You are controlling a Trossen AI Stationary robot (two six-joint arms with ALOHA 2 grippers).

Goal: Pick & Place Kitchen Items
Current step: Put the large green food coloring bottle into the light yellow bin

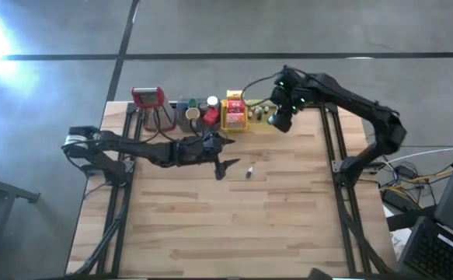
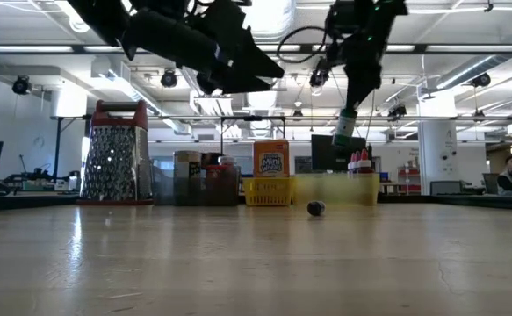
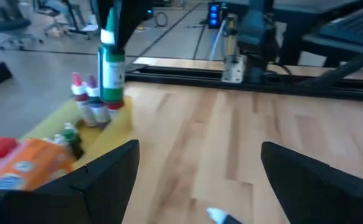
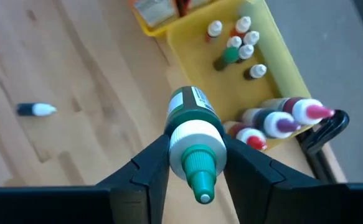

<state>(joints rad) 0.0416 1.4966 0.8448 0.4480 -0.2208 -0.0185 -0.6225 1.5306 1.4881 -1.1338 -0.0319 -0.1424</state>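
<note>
Right wrist view alone shows right hand (image 4: 193, 163) pinching green bottle (image 4: 192, 127).

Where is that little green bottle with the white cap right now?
The green bottle is clamped in the right gripper, hanging in the air at the table's far right, just above the yellow tray of small bottles.
</note>
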